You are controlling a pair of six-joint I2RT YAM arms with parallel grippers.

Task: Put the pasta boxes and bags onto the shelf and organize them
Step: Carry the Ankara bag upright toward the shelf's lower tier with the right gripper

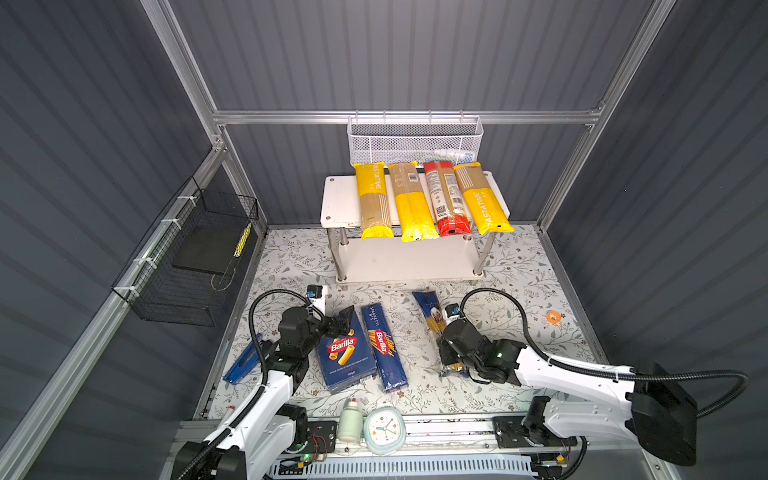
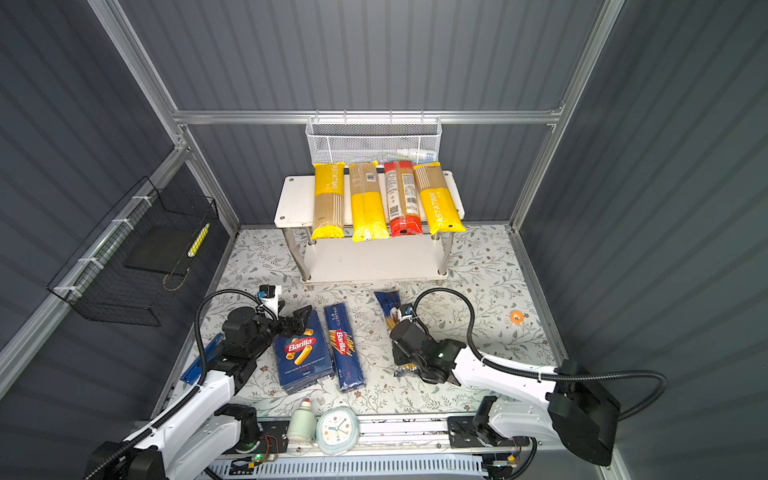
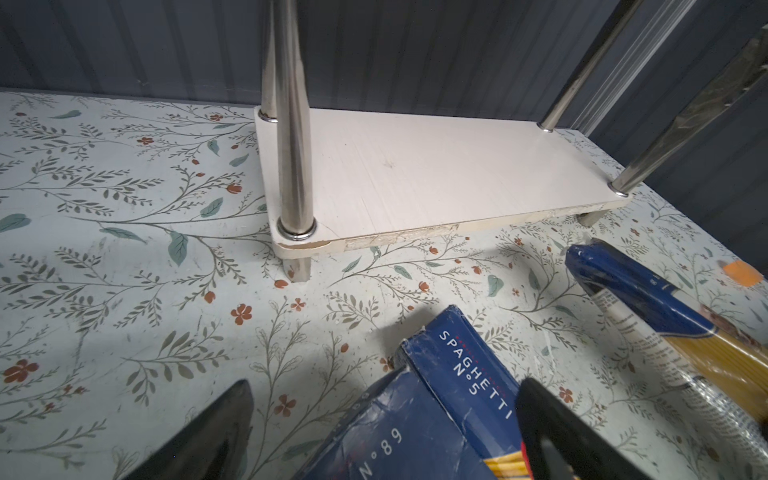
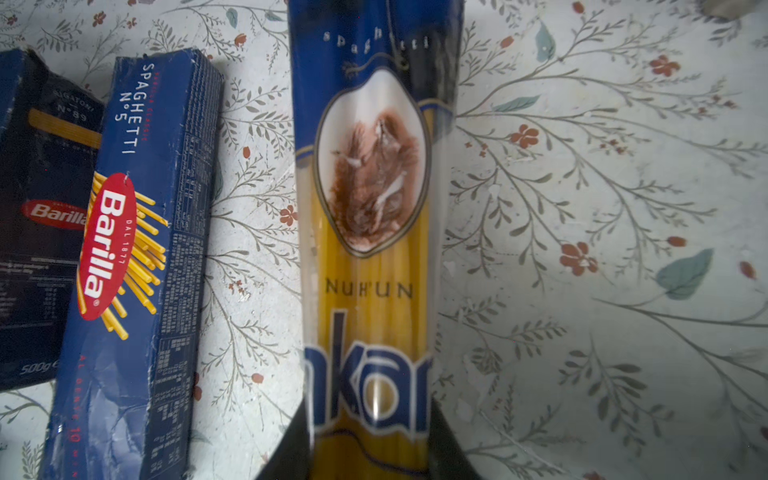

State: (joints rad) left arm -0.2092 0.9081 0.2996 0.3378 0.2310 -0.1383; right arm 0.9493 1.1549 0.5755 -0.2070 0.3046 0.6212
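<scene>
The white two-tier shelf (image 1: pixel 338 199) stands at the back. Three yellow bags (image 1: pixel 374 199) and a red bag (image 1: pixel 446 199) lie side by side on its top board; the lower board (image 3: pixel 415 174) is bare. The wide Barilla box (image 1: pixel 347 357) and the narrow spaghetti box (image 1: pixel 384 349) lie flat on the table. My left gripper (image 1: pixel 340 322) is open over the wide box's far end, one finger (image 3: pixel 216 432) on each side. My right gripper (image 4: pixel 370 449) is shut on the blue "ankara" bag (image 4: pixel 374 249), near its front end (image 1: pixel 428 307).
A white mesh basket (image 1: pixel 415 141) hangs on the back rail above the shelf. A black wire basket (image 1: pixel 195 257) hangs on the left wall. A clock (image 1: pixel 384 430) and a small bottle (image 1: pixel 350 422) sit at the front edge. An orange disc (image 1: pixel 553 317) lies at the right.
</scene>
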